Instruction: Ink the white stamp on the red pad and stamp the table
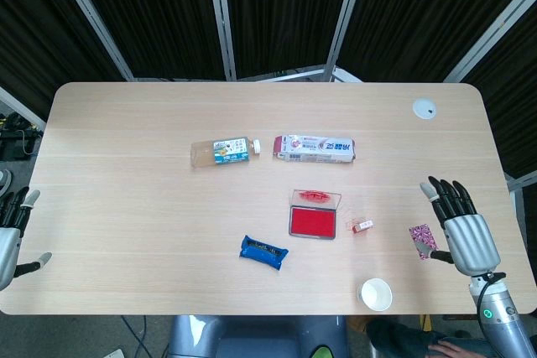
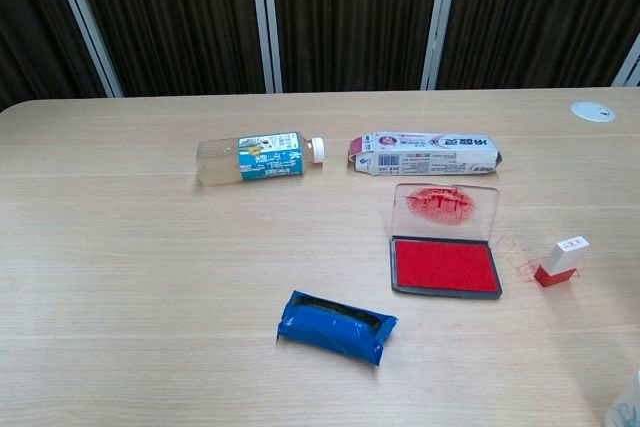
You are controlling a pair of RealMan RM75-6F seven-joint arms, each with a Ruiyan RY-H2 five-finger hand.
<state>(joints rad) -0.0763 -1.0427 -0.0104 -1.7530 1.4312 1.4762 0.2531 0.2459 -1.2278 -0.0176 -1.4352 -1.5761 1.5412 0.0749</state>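
The white stamp point(image 1: 363, 225) point(image 2: 562, 260) with a red base stands on the table just right of the open red ink pad point(image 1: 313, 222) point(image 2: 444, 265), whose clear lid point(image 2: 445, 205) is tipped back. Faint red stamp marks point(image 2: 515, 252) show on the wood between pad and stamp. My right hand point(image 1: 460, 232) hovers at the table's right edge with fingers spread, well right of the stamp and holding nothing. At the far left edge my left hand point(image 1: 12, 228) is also spread and empty. Neither hand appears in the chest view.
A clear bottle point(image 1: 222, 152) and a white carton point(image 1: 315, 148) lie behind the pad. A blue packet point(image 1: 264, 251) lies front left of it. A paper cup point(image 1: 376, 294) stands near the front edge, a small pink packet point(image 1: 421, 236) beside my right hand, a white disc point(image 1: 424, 109) far right.
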